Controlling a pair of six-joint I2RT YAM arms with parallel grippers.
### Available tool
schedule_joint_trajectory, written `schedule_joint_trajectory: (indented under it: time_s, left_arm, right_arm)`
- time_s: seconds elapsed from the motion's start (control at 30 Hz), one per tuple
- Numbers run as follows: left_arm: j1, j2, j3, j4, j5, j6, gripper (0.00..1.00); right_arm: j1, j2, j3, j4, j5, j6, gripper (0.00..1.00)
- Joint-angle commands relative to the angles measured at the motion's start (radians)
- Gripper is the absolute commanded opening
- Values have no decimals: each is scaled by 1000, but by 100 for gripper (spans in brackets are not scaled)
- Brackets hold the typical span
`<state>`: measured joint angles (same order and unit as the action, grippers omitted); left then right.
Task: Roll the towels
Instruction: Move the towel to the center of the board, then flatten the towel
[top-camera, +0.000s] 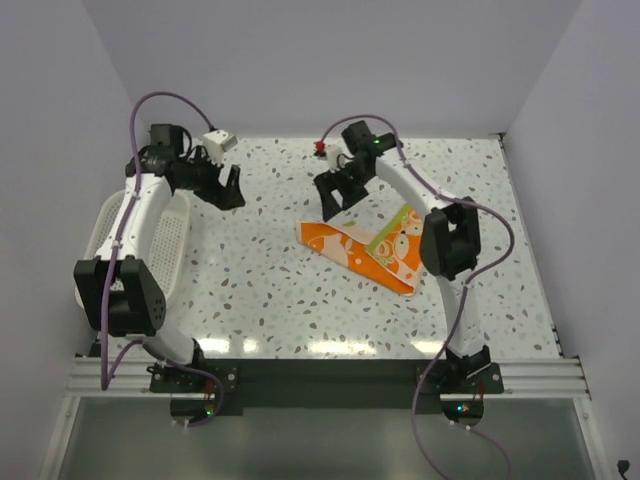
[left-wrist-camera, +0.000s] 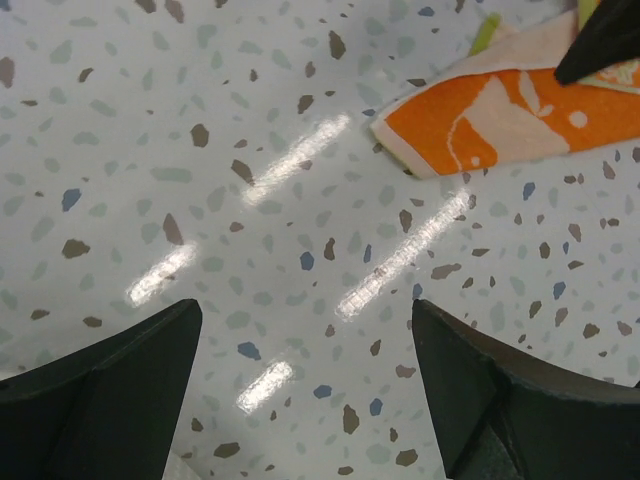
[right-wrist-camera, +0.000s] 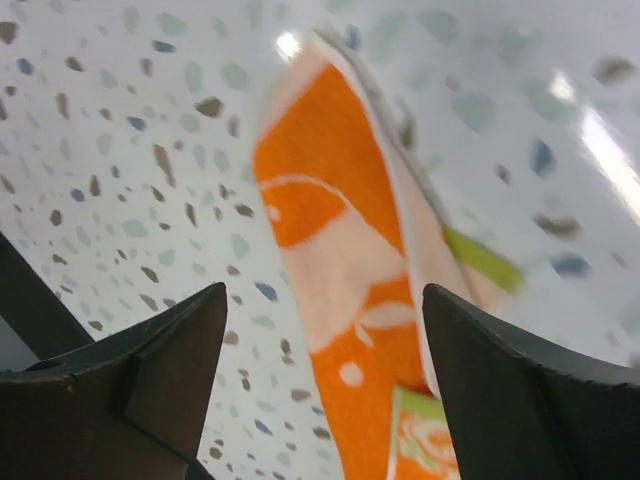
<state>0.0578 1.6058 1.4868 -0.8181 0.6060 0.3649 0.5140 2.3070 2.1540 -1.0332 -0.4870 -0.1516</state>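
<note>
Fingers (right-wrist-camera: 140, 390) of right gripper (right-wrist-camera: 325, 300) wide apart, empty, over folded orange-cream towel (top-camera: 360, 250) flat right of table (top-camera: 260, 290) centre; left gripper (left-wrist-camera: 305, 310) equally wide, empty, over bare table left of it

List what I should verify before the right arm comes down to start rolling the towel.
1. Right gripper open and empty: ok, fingers apart, nothing held.
2. Right gripper lined up on the towel: ok, its orange end lies between the fingers in the wrist view.
3. Towel flat, not yet rolled: ok, a folded strip lying on the table.
4. Left gripper out of the way: ok, open over bare table, left of the towel's end.
5. Right gripper's height above the cloth: cannot tell.
6. Basket clear of the towel: ok, at the table's left edge, apart from it.
</note>
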Motion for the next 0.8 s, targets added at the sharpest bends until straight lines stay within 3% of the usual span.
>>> schedule_joint_trajectory:
  time_s: [0.0,0.17,0.3,0.47,0.77]
  left_arm:
    - [-87,6,-45,23,66,121,91]
    - [-180,81,-86,140,18,101,77]
    - [-274,172,-57,174,-37,85,71]
    - [-331,294,10,214,-106,20,69]
    - [-375,388,30,261,-164,-80,70]
  right_arm:
    - [-138,-214,-106,-68,133,-34,81]
    - [-184,-328,-360,-33,367,-118,68]
    - [-213,-318,-424,33,458,-115,63]
    - [-253,-225,-358,-10,424,-98,62]
    - [-206,-212,-433,-19,286,-37,61]
